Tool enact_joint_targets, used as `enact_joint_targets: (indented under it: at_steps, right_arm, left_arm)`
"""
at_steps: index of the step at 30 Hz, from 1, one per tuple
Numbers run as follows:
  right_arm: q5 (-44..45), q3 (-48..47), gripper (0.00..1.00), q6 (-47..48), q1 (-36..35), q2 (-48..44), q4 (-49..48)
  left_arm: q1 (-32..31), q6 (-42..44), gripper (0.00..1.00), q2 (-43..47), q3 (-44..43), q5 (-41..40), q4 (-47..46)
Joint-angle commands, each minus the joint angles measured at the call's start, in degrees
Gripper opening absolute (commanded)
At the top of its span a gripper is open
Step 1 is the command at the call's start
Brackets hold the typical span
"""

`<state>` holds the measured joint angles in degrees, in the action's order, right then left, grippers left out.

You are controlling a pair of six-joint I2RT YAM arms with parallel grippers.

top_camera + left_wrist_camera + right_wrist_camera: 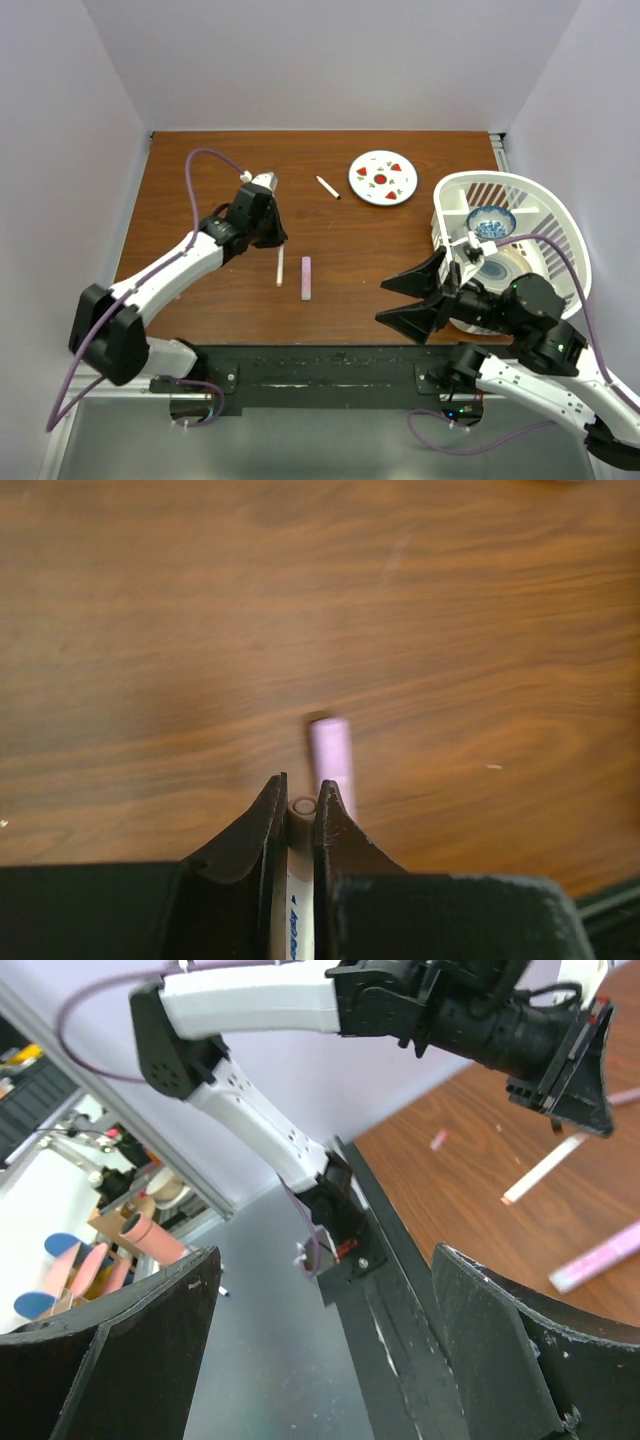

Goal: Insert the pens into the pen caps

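My left gripper (270, 234) is shut on a thin white pen (280, 266). In the left wrist view the pen's (300, 880) beige end sits level with the tips of my left gripper (300, 802). In the right wrist view this pen (545, 1168) runs from the left gripper down to a red tip. The thick pink pen (306, 278) lies just right of it, blurred in the left wrist view (331, 750). Another thin white pen (328, 187) lies near the plate. A tiny pink pen cap (439, 1140) lies on the wood. My right gripper (410, 295) (320, 1360) is open and empty.
A round white plate (383, 177) with red marks sits at the back. A white basket (540, 205) holding a blue bowl (490, 220) stands on the right, just behind my right arm. A black rail (330, 365) runs along the near table edge.
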<state>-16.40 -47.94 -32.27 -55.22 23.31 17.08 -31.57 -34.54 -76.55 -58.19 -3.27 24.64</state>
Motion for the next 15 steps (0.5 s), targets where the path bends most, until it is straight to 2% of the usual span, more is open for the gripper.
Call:
enact_joint_targets:
  at_steps: [1, 8, 15]
  right_arm:
    - [2.9, 1.2, 0.89, -1.7, -0.1, 1.9, 0.9]
    - [4.2, 1.1, 0.9, -1.4, -0.1, 2.3, 1.5]
    - [9.5, 0.5, 0.9, -0.6, -0.1, 2.6, 5.2]
  left_arm:
    - [2.0, 0.8, 0.0, -4.8, 2.8, -1.6, -5.1]
    - [2.7, -2.2, 0.0, -15.5, 3.3, 0.5, -7.4]
    - [2.7, -5.9, 0.11, -17.0, 6.2, 0.0, -8.9]
